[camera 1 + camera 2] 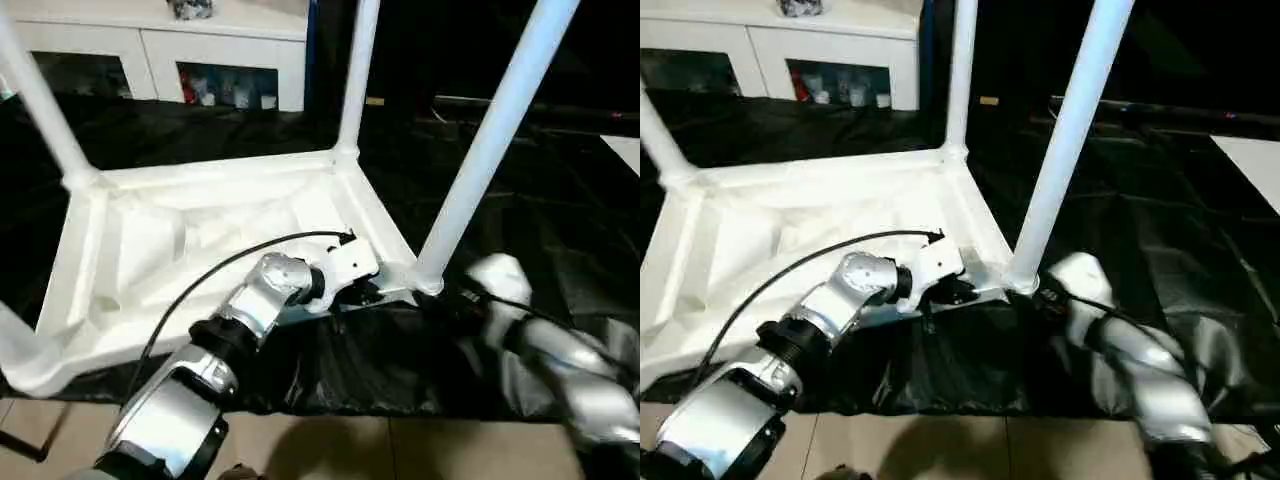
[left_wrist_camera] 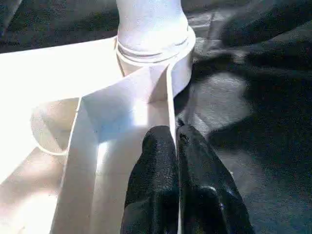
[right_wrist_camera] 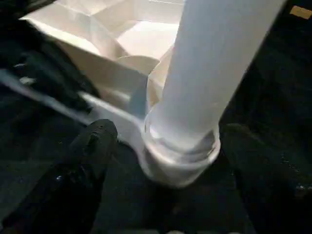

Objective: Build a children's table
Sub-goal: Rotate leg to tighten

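Because the white table lies upside down on the black sheet with legs pointing up, the left gripper clamps its jaws on the rim to steady it while the right gripper, jaws apart, straddles the near leg at its socket.

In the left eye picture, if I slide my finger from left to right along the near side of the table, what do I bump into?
Table top's near left corner → left arm's black cable → left tool pinching the rim → near right leg in its socket → right tool.
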You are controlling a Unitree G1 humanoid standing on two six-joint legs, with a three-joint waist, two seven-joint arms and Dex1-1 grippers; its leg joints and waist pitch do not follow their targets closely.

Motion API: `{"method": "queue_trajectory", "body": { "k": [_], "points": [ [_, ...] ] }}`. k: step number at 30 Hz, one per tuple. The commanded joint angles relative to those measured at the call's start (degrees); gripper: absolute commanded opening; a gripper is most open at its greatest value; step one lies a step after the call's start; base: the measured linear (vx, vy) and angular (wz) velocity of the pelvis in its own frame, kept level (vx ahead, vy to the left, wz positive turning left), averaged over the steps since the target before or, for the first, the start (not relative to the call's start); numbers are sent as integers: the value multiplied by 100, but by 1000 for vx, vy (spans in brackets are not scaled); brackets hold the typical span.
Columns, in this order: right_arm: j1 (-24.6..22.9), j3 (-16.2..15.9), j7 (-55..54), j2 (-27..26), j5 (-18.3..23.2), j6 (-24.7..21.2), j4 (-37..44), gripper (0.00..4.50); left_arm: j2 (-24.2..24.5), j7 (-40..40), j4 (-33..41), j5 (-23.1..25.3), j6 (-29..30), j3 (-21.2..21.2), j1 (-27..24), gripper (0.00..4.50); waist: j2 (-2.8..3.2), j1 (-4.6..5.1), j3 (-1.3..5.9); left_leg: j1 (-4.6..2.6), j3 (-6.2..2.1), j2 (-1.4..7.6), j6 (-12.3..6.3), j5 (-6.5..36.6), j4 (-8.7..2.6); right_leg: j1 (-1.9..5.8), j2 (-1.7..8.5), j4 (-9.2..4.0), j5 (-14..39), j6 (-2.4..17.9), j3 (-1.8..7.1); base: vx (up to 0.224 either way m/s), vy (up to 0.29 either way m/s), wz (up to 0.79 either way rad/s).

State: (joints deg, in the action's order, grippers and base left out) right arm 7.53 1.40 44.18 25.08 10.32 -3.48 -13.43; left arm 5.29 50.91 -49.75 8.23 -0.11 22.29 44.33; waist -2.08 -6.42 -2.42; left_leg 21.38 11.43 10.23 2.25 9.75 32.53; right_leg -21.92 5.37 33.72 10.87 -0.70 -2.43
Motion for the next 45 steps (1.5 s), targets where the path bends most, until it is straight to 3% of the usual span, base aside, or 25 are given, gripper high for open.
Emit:
{"method": "queue_trajectory", "body": {
  "k": [1,4,6,7,8,9,12,13,14,15,17,18,20,21,22,23,26,28,30,32,36,38,41,44,45],
  "points": [
    [-151,212,322,271,231,-39,238,379,-8,91,-156,110,-155,61,52,0,-56,0,299,-88,-152,318,-371,1527,-369,168,347,-441,1163,1060,189,0,0,0],
    [-439,300,705,560,451,-236,577,379,12,208,-204,34,-342,23,55,0,-85,-7,290,-50,-151,320,-524,1359,-356,200,348,-412,947,1169,182,0,0,0],
    [-642,234,925,670,628,-438,916,379,13,252,-195,-68,-413,-59,27,0,-99,-21,287,-67,-149,332,-563,1367,-346,193,354,-410,1014,1153,183,0,0,0],
    [-682,196,960,678,658,-476,990,379,16,307,-167,-109,-390,-82,14,0,-147,-3,283,-69,-141,337,-582,1400,-347,181,353,-430,1143,1150,177,0,0,0],
    [-739,134,1009,681,689,-517,1094,379,27,445,-102,-182,-329,-110,-12,0,-124,-14,277,-76,-145,338,-572,1416,-349,175,362,-432,1238,1146,176,0,0,0],
    [-741,65,974,632,648,-507,1124,381,58,543,5,-227,-277,-120,-53,56,-149,-9,268,-78,-141,341,-549,1450,-354,162,368,-450,1437,1114,177,0,0,0],
    [-708,-90,886,481,622,-505,1189,381,146,674,270,-310,-125,-144,-154,56,-160,2,253,-73,-156,355,-428,1540,-378,136,390,-465,1838,1043,182,0,0,0],
    [-708,-148,855,444,629,-526,1258,381,188,699,383,-327,-92,-154,-192,63,-162,13,220,-62,-162,356,-388,1589,-395,114,378,-468,1900,1018,185,0,0,0],
    [-713,-200,832,413,636,-551,1329,381,228,712,493,-339,-66,-165,-229,84,-150,13,230,-78,-162,363,-363,1599,-399,110,373,-466,1860,1018,188,0,0,0],
    [-723,-229,835,400,650,-571,1379,381,253,696,569,-341,-48,-175,-252,95,-179,19,204,-74,-163,370,-356,1589,-406,94,366,-462,1784,1018,189,0,0,0],
    [-741,-322,795,303,631,-669,1555,381,406,768,1005,-476,194,-267,-371,99,-176,23,203,-43,-157,369,-438,1215,-386,102,335,-356,915,1157,190,0,0,0],
    [-734,-351,747,246,607,-673,1595,381,499,821,1279,-525,351,-319,-447,122,-167,15,182,-35,-157,368,-462,1121,-384,101,330,-330,723,1197,189,0,0,0],
    [-729,-368,715,209,593,-672,1618,381,560,854,1460,-551,453,-354,-498,133,-175,19,202,-40,-132,349,-573,868,-336,98,313,-277,237,1301,188,0,0,0],
    [-701,-467,586,53,568,-705,1682,381,960,1152,2302,-724,996,-453,-786,141,-139,24,143,-17,-131,356,-587,860,-364,102,324,-258,85,1400,191,0,0,0],
    [-690,-516,534,-14,557,-719,1705,381,1166,1315,2676,-812,1278,-487,-929,151,-111,39,125,-13,-139,362,-545,924,-387,97,326,-250,156,1424,190,0,0,0],
    [-687,-551,499,-57,541,-720,1716,381,1320,1435,2918,-857,1460,-499,-1033,151,-119,63,117,-11,-134,352,-527,1004,-394,93,306,-267,267,1422,188,0,0,0],
    [-648,-671,295,-278,478,-705,1719,381,2082,1956,3909,-1069,2179,-570,-1523,181,7,121,63,-42,-138,351,-310,1264,-429,78,290,-289,647,1430,205,0,0,0],
    [-606,-701,171,-404,459,-717,1705,381,2490,2161,4449,-1292,2610,-687,-1795,194,34,151,45,-32,-126,332,-272,1221,-435,66,272,-283,673,1448,212,0,0,0],
    [-565,-713,14,-531,408,-699,1628,381,2756,2241,4964,-1586,3051,-855,-2044,211,61,138,55,-77,-116,346,-198,1180,-427,66,277,-267,642,1479,218,0,0,0],
    [-518,-698,-130,-614,350,-661,1529,381,2780,2141,5205,-1689,3252,-961,-2179,218,72,153,38,-59,-112,332,-193,1094,-435,56,254,-259,568,1481,215,0,0,0],
    [-247,-617,-616,-923,219,-569,1212,381,2712,1775,5752,-1659,3675,-961,-2568,257,117,159,124,-82,-105,322,-59,1041,-408,101,269,-230,369,1498,211,0,0,0],
    [-203,-607,-659,-972,230,-561,1163,381,2713,1769,5844,-1680,3757,-943,-2629,261,108,155,117,-73,-102,307,-51,1054,-404,107,264,-243,423,1465,215,0,0,0],
    [103,-513,-1052,-1236,190,-543,776,381,2801,1663,6252,-1809,4152,-865,-2796,293,93,153,118,-83,-103,300,-9,1142,-410,107,269,-251,650,1415,225,0,0,0],
    [559,-342,-1592,-1549,98,-334,170,381,2853,1555,6451,-1861,4376,-855,-2855,297,81,168,114,-82,-95,282,63,1194,-406,82,264,-268,918,1367,237,0,0,0],
    [664,-289,-1706,-1610,96,-340,56,381,2841,1499,6492,-1863,4402,-883,-2862,332,89,164,110,-104,-92,281,103,1276,-405,67,266,-286,1060,1337,243,0,0,0]
  ]
}}
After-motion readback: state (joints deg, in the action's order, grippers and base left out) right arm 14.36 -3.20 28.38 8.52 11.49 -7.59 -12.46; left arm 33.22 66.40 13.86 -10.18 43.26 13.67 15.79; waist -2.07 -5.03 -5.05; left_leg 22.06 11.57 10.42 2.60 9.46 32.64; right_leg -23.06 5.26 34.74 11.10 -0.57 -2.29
